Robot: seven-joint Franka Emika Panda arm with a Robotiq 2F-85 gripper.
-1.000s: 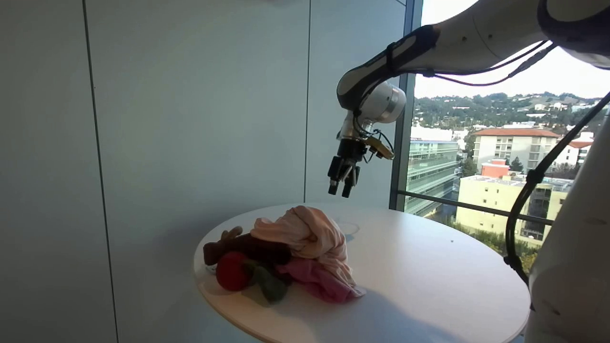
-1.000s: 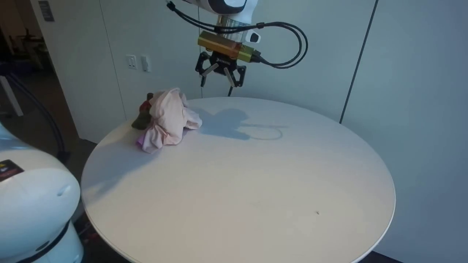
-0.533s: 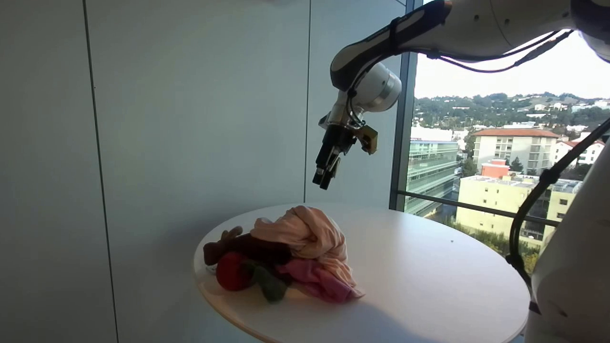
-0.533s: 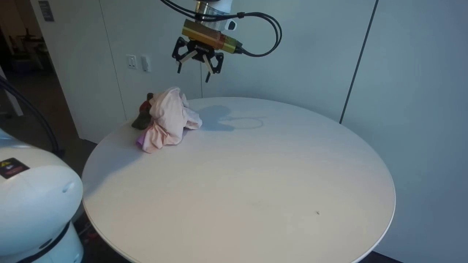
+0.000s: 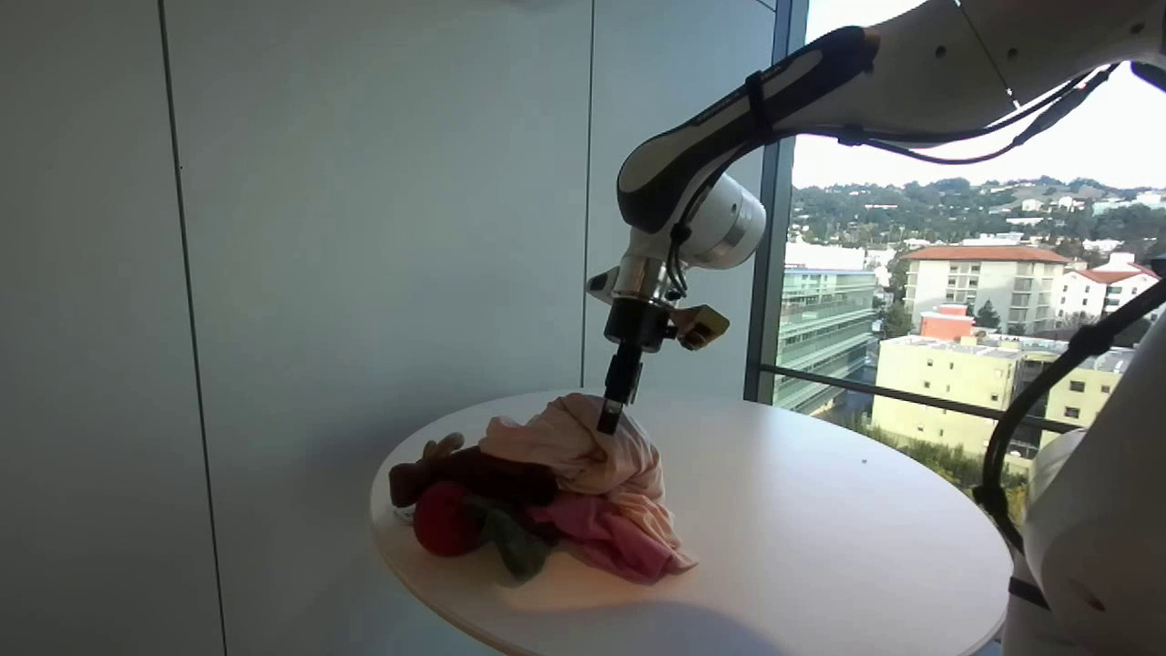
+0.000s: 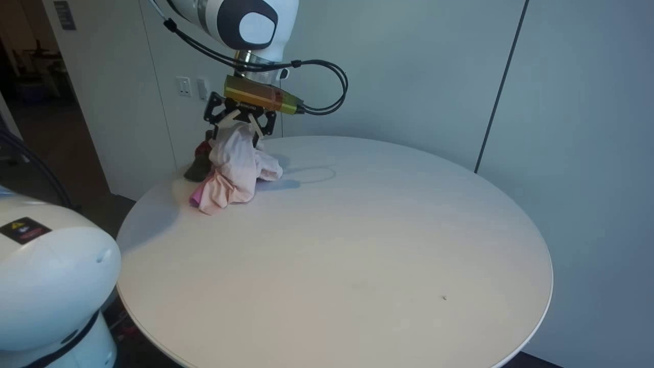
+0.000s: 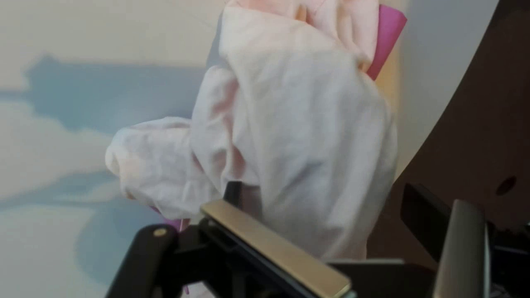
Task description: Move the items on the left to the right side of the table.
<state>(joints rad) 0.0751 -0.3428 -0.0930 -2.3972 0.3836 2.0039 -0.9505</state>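
Observation:
A crumpled pale pink cloth lies heaped on the round white table, in both exterior views [image 5: 560, 442] [image 6: 237, 166] and the wrist view [image 7: 306, 103]. A magenta cloth part shows at its edge [image 5: 606, 538]. Beside it lie a dark brown item [image 5: 474, 476], a red round item [image 5: 444, 521] and a dark green item [image 5: 516, 547]. My gripper [image 5: 608, 421] is open at the top of the pale cloth, its fingers on either side of the upper folds [image 6: 235, 137]. In the wrist view, cloth lies between the spread fingers [image 7: 325, 200].
The white table [image 6: 357, 255] stands by a pale wall [image 6: 409, 76]. The items lie near the table's edge. A small brown lobed item [image 5: 443, 446] lies behind the dark brown one. The white robot base [image 6: 56, 276] stands beside the table. A window [image 5: 966, 273] is behind the arm.
My gripper has turned, then come down over the pale cloth, moving left in both exterior views. The cloth and other items have hardly moved.

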